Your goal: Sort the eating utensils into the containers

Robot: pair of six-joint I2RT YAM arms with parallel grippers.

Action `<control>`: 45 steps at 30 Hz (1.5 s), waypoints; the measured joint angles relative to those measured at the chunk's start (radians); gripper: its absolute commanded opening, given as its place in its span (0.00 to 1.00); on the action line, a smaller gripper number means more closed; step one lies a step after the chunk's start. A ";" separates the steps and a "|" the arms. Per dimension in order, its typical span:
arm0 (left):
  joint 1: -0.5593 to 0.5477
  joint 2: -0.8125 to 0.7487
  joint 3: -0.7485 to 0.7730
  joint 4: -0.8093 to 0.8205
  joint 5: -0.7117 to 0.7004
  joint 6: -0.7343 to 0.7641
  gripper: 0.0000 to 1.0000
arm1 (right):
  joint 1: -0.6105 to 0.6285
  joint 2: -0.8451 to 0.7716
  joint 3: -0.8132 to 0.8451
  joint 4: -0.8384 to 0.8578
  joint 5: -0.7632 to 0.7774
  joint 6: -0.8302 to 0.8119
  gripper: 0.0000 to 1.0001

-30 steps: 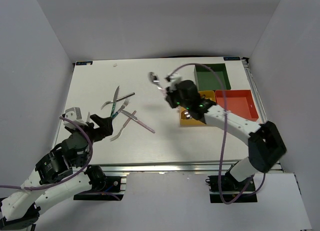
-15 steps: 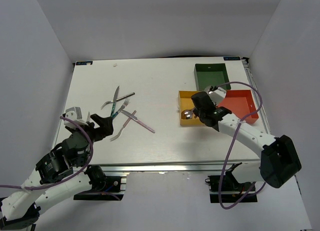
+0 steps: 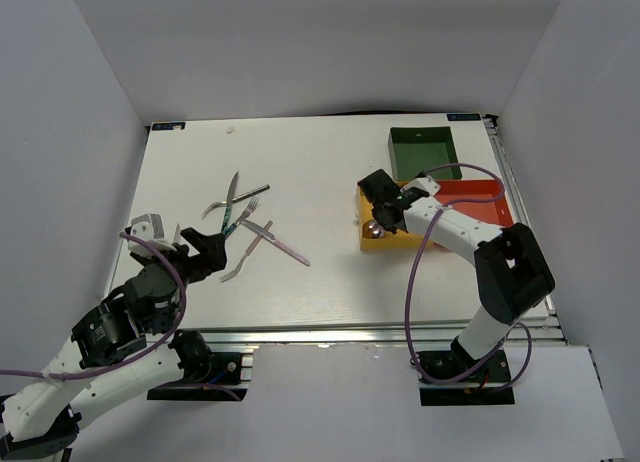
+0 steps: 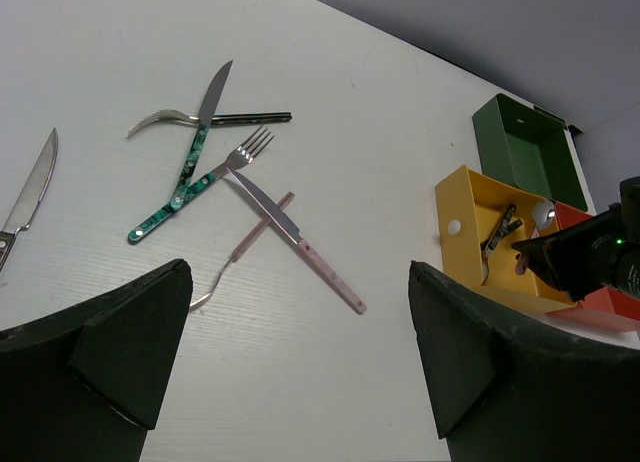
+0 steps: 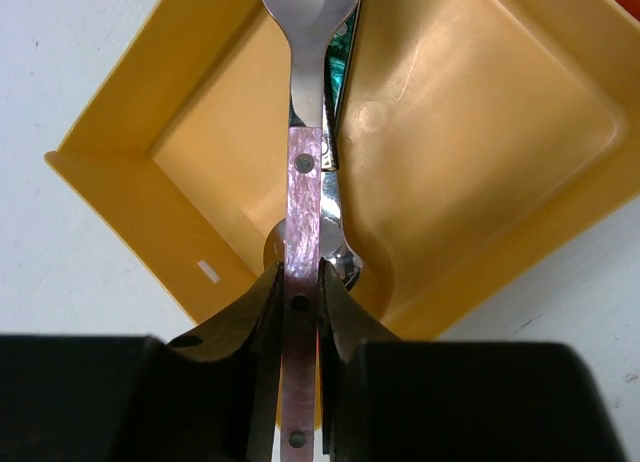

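Right wrist view: pink spoon is clamped in the right pincer above the yellow tray, best lowered flat inside before being released; left pincer is held apart

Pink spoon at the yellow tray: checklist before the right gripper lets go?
1. Right gripper shut on pink spoon handle: ok.
2. Spoon over yellow tray, inside its rim: ok.
3. Spoon touching tray floor: cannot tell.
4. Teal utensil under the spoon, same kind: cannot tell.
5. Left gripper open, far from tray: ok.
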 measured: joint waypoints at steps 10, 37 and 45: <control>0.000 0.000 0.000 0.000 0.000 0.000 0.98 | 0.000 0.006 0.011 -0.013 0.000 0.005 0.62; 0.000 0.038 0.000 -0.023 -0.032 -0.026 0.98 | 0.394 0.516 0.479 0.234 -0.607 -1.258 0.53; 0.000 0.035 0.000 -0.023 -0.030 -0.026 0.98 | 0.385 0.568 0.528 0.224 -0.603 -1.307 0.00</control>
